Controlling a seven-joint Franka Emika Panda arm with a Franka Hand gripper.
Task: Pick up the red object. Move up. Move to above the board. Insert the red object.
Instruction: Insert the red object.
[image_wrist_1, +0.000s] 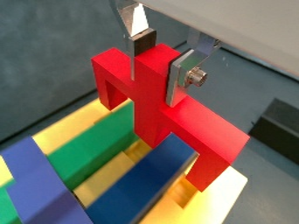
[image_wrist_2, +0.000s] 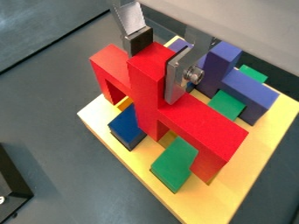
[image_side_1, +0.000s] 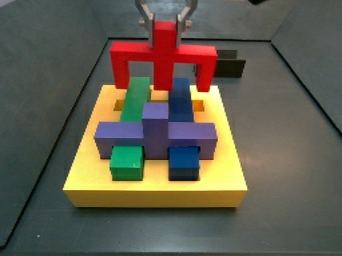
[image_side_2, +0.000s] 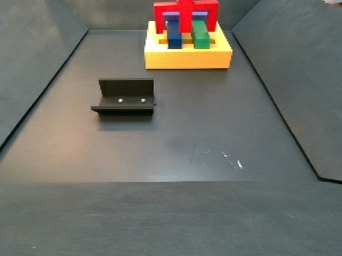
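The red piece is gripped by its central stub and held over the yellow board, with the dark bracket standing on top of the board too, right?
Not quite. The gripper does hold the red object over the board, but a side view shows the fixture on the floor, apart from it.

a dark grey floor (image_side_2: 174, 150) with faint glare, ringed by low dark walls (image_side_2: 34, 90); the fixture (image_side_2: 126, 97) stands on it, apparently matte black.
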